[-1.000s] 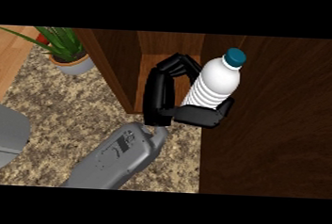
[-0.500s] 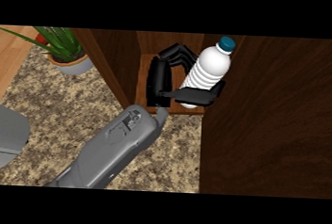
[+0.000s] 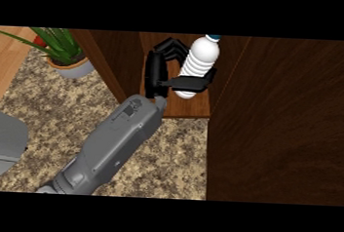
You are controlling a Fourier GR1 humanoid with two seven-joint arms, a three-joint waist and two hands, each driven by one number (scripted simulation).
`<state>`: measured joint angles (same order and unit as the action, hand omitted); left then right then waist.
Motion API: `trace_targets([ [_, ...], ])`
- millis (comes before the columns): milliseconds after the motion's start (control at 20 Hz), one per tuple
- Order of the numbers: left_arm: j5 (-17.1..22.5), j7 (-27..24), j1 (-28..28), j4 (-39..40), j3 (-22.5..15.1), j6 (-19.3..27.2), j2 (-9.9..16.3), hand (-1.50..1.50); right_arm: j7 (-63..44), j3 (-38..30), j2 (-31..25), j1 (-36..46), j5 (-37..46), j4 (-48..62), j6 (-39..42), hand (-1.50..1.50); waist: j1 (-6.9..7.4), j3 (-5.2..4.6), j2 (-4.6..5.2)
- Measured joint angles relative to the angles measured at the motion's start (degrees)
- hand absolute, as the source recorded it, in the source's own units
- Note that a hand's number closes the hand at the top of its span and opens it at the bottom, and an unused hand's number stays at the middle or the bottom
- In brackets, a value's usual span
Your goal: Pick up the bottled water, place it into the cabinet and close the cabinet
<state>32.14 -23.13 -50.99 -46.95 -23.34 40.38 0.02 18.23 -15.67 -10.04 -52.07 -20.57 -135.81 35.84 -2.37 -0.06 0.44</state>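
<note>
One forearm (image 3: 108, 149) in view: grey, boxy casing w/ rounded edges, recessed panel lines and a few small dark marks on top face. Narrows to a short grey wrist. Hand (image 3: 157, 71) all black, flat slab palm, slim segmented fingers (image 3: 172, 45), thick thumb (image 3: 193, 83).

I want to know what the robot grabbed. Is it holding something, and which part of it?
Yes. The robot hand holds the water bottle around its lower body, thumb across the front, inside the open cabinet.
</note>
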Motion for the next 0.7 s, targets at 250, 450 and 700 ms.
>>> trace_targets([
  [250, 1.49, -4.0, -2.63, 6.83, 2.91, -2.51, 0.07, 1.5, -0.2, -0.47, -0.36, -0.27, -0.73, -0.16, 0.63, -1.5, -0.08, -0.01, 0.08],
  [450, -0.58, -4.82, -6.68, 13.31, 3.26, -2.42, 0.23, 1.5, -0.17, 0.26, -0.03, -0.65, -1.07, -0.17, 0.99, -1.5, -0.2, 0.0, 0.13],
  [700, -2.73, -5.15, -11.2, 21.84, 2.9, -2.82, 0.3, -1.5, -0.51, 0.7, 0.25, 0.98, -1.29, 0.28, 0.57, -1.5, -0.53, 0.02, 0.34],
])
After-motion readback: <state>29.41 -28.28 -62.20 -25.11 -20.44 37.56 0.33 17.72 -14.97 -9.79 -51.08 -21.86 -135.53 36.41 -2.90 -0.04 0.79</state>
